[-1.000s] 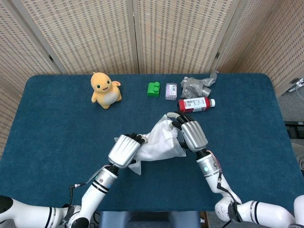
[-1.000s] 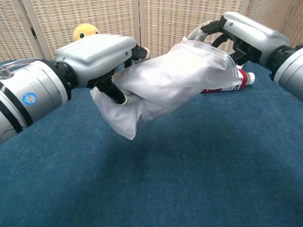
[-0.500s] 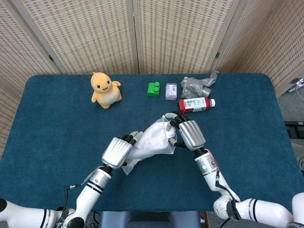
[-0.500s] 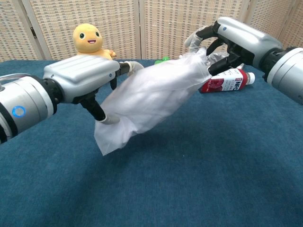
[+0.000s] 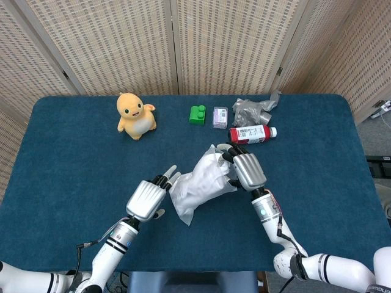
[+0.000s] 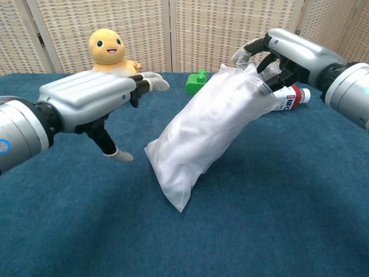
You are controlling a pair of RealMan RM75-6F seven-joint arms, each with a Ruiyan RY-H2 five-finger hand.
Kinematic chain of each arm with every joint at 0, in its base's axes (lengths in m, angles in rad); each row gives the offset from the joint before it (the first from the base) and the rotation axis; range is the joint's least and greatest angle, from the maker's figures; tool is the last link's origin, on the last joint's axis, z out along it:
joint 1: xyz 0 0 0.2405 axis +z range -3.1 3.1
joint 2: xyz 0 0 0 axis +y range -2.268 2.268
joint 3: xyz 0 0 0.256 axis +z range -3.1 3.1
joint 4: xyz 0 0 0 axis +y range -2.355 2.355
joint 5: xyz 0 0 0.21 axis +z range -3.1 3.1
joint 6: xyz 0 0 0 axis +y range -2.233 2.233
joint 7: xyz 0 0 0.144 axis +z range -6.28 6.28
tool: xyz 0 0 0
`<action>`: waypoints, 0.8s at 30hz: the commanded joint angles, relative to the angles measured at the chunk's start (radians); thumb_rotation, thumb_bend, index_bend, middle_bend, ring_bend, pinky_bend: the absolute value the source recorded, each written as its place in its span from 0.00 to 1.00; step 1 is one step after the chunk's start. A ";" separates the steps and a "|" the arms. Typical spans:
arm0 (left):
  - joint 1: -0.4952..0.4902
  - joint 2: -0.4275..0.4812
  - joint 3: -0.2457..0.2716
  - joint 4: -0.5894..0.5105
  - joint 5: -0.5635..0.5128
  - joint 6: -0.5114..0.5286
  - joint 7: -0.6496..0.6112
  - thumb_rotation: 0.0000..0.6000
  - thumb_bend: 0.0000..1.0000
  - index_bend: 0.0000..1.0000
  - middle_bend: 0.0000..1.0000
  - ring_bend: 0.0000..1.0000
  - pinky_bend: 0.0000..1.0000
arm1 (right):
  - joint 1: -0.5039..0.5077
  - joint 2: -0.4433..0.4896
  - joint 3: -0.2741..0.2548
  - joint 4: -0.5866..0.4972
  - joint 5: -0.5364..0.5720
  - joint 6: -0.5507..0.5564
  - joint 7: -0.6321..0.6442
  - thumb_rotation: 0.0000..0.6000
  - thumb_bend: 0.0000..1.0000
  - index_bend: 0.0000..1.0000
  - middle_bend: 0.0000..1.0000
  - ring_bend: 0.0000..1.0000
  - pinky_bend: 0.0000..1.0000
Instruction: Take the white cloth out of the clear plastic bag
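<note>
The clear plastic bag (image 5: 198,186) (image 6: 210,127) hangs slanting from my right hand (image 5: 245,170) (image 6: 291,55), which grips its upper end. The white cloth (image 6: 196,135) fills the bag from inside; its lower corner hangs just above the blue table. My left hand (image 5: 146,200) (image 6: 92,104) is to the left of the bag, apart from it, with its fingers spread and nothing in it.
Behind the right hand lies a red bottle (image 5: 252,134) (image 6: 285,99). Along the far side stand a yellow plush toy (image 5: 135,115) (image 6: 108,49), a green block (image 5: 197,115) (image 6: 197,81), a small purple-lidded box (image 5: 220,116) and a crumpled grey wrapper (image 5: 255,108).
My left hand has let go of the bag's lower end and drawn back left, opening. The bag swung down and now hangs from the right hand alone.
</note>
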 commanded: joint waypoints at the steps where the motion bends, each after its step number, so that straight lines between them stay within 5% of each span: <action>1: 0.020 0.002 0.032 0.031 0.091 0.017 -0.054 1.00 0.05 0.08 0.14 0.34 0.63 | -0.005 0.004 -0.001 0.001 0.012 0.002 -0.006 1.00 0.62 0.71 0.24 0.13 0.28; 7: 0.035 0.007 0.062 0.069 0.205 0.020 -0.124 1.00 0.05 0.20 0.30 0.43 0.66 | -0.026 0.015 -0.016 0.012 0.041 0.005 -0.012 1.00 0.63 0.71 0.24 0.13 0.28; 17: 0.034 0.015 0.082 0.077 0.278 -0.039 -0.158 1.00 0.05 0.31 0.41 0.52 0.72 | -0.065 0.004 -0.052 0.085 0.073 -0.016 0.040 1.00 0.63 0.71 0.24 0.13 0.28; 24: 0.015 -0.008 0.091 0.128 0.374 -0.073 -0.207 1.00 0.05 0.39 0.62 0.63 0.82 | -0.067 0.002 -0.043 0.102 0.063 -0.015 0.063 1.00 0.63 0.71 0.24 0.13 0.28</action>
